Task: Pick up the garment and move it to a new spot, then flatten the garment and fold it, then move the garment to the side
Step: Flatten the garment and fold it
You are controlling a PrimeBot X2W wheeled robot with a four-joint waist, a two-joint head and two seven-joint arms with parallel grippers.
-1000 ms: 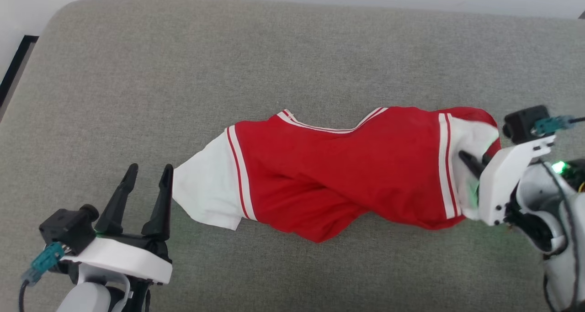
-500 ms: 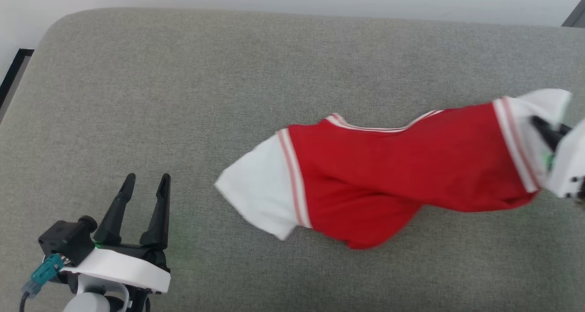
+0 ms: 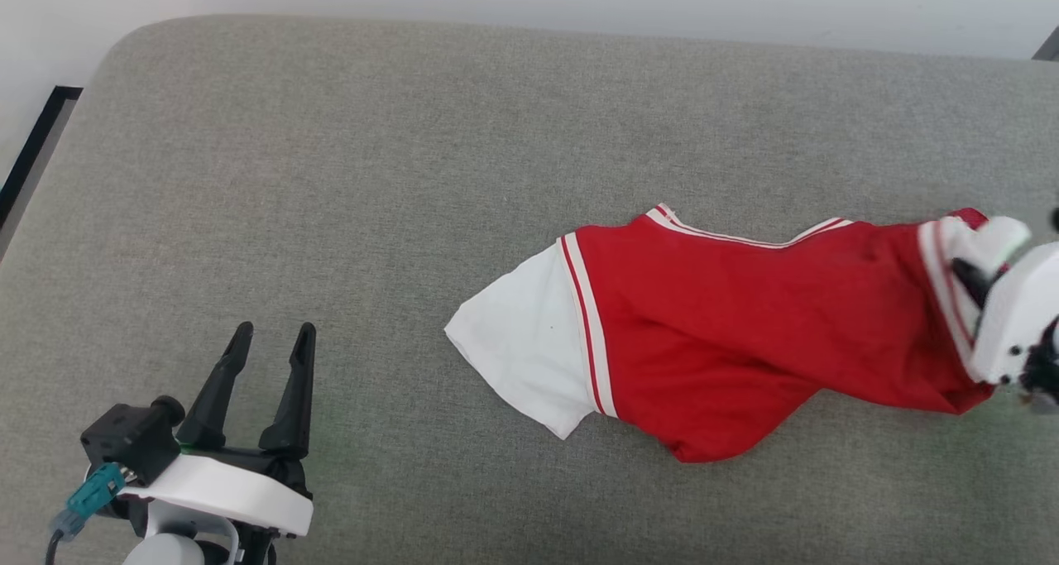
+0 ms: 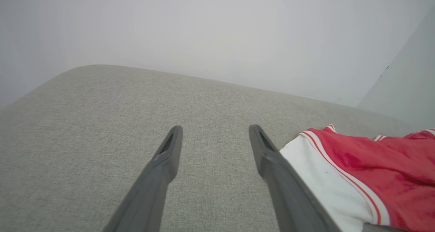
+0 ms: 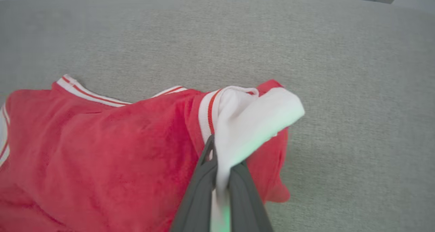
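The right gripper (image 3: 968, 277) has its two dark fingers (image 5: 200, 191) pressed together on one white sleeve (image 3: 989, 238) of the garment (image 3: 745, 325), at the right edge of the grey cushioned surface (image 3: 414, 135). In the right wrist view that sleeve's cloth is nipped between the fingers and bunches over their tips. The left gripper (image 3: 275, 333) stands spread and holds nothing. It is at the near left of the surface, apart from the shirt's other sleeve (image 3: 521, 342).

Counted: one garment, two grippers with two fingers each, and two white sleeves, one pinched and one lying flat.

The shirt lies stretched from left to right across the right half of the surface, twisted along its length. Its flat sleeve points toward the left gripper. Red-and-white striped trim (image 3: 745, 238) runs along its far edge and marks each sleeve seam. The red cloth facing up is plain — no lettering or label can be read on it. A pale wall (image 4: 204, 21) rises beyond the far edge.
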